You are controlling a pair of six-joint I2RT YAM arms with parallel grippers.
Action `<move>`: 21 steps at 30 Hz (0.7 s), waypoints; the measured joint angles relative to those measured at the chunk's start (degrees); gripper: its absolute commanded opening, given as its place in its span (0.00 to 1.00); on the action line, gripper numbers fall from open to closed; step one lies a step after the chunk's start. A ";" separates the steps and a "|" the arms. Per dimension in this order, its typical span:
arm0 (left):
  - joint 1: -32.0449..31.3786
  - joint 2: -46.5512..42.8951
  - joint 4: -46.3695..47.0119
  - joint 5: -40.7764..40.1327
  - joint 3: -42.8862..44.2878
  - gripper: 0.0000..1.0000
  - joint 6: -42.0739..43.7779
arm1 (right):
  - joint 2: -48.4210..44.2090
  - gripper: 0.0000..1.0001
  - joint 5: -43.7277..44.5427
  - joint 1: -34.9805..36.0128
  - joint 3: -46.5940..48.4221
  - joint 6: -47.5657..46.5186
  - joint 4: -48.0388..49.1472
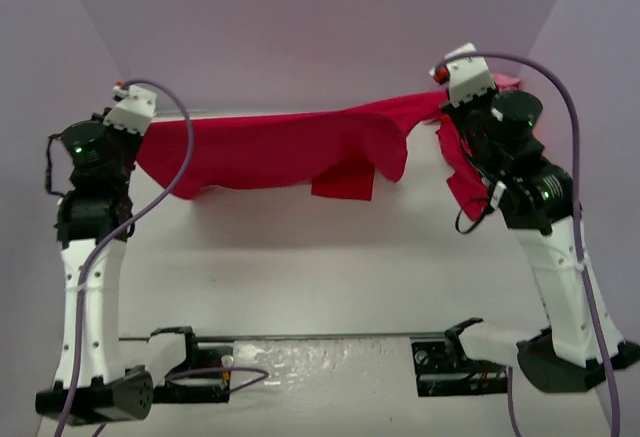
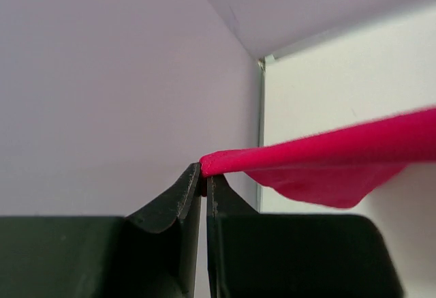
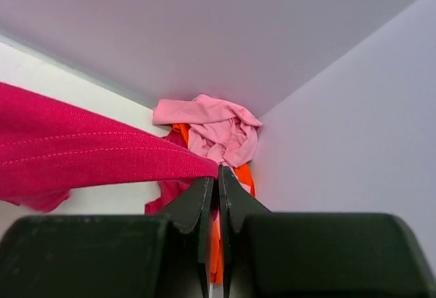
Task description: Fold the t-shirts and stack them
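A crimson-red t-shirt (image 1: 280,147) hangs stretched in the air between my two arms, its lower edge drooping toward the table. My left gripper (image 2: 204,174) is shut on one edge of the crimson-red t-shirt (image 2: 327,165) at the far left. On the far right, my right gripper (image 3: 219,170) is shut on the other edge of the crimson-red t-shirt (image 3: 88,148). In the back right corner lies a crumpled heap: a light pink t-shirt (image 3: 214,127) on top, an orange t-shirt (image 3: 244,174) and a dark magenta t-shirt (image 3: 167,192) under it.
The white table (image 1: 300,277) is closed in by pale walls at the back and both sides (image 1: 330,27). Both arm bases and a metal rail (image 1: 330,337) run along the near edge. A purple cable (image 1: 120,237) loops beside each arm.
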 measured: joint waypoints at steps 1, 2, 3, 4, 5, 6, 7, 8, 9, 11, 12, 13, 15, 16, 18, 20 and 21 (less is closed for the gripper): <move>0.62 0.12 -1.05 0.47 3.63 0.00 -1.59 | -1.69 0.00 -1.61 -1.13 0.00 0.66 -0.51; 1.16 0.05 -2.05 0.86 7.11 0.00 -3.14 | -3.28 0.00 -3.15 -2.05 0.00 1.42 -0.95; 1.73 -0.11 -3.43 1.15 10.79 0.00 -4.75 | -4.92 0.00 -4.88 -2.88 0.00 2.23 -1.50; 2.24 -0.41 -4.41 1.39 14.20 0.00 -6.15 | -6.44 0.00 -6.46 -3.50 0.02 2.93 -2.02; 2.55 -0.88 -5.46 1.60 17.04 0.00 -7.40 | -7.64 0.00 -7.91 -4.03 0.34 3.55 -2.67; 2.79 -1.41 -6.63 1.80 19.71 0.00 -8.60 | -8.74 0.00 -9.35 -4.54 0.80 4.15 -3.40; 2.94 -2.06 -8.05 2.03 21.97 0.00 -9.35 | -9.44 0.00 -10.66 -5.02 1.71 4.59 -4.24; 3.00 -2.59 -9.76 2.27 24.25 0.00 -10.07 | -9.98 0.00 -11.99 -5.66 2.99 5.10 -5.24; 3.00 -2.89 -11.30 2.47 26.50 0.00 -10.74 | -10.31 0.00 -13.07 -6.34 4.41 5.52 -5.90; 3.00 -3.52 -14.41 2.93 30.83 0.00 -11.67 | -10.78 0.00 -15.17 -7.62 7.35 6.48 -7.08; 3.00 -3.93 -15.62 3.20 32.59 0.00 -11.96 | -10.95 0.00 -16.03 -8.15 8.73 6.84 -7.61; 3.00 -4.35 -16.83 3.48 34.35 0.00 -12.26 | -11.12 0.00 -16.89 -8.68 10.11 7.19 -8.13; 3.00 -4.95 -19.99 4.22 38.08 0.00 -12.66 | -11.77 0.00 -19.17 -10.04 12.51 7.96 -9.64; 2.96 -4.98 -21.61 4.61 40.10 0.00 -12.75 | -12.21 0.00 -20.39 -10.87 13.68 8.40 -10.28; 2.87 -4.81 -24.73 5.37 43.72 0.00 -12.86 | -13.19 0.00 -22.11 -12.21 15.59 9.08 -11.37; 2.73 -4.49 -27.86 6.50 47.16 0.00 -12.94 | -14.23 0.00 -23.49 -13.23 17.14 9.64 -12.40; 2.60 -4.11 -29.53 7.13 48.99 0.00 -12.94 | -14.72 0.00 -24.04 -13.63 17.72 9.86 -12.81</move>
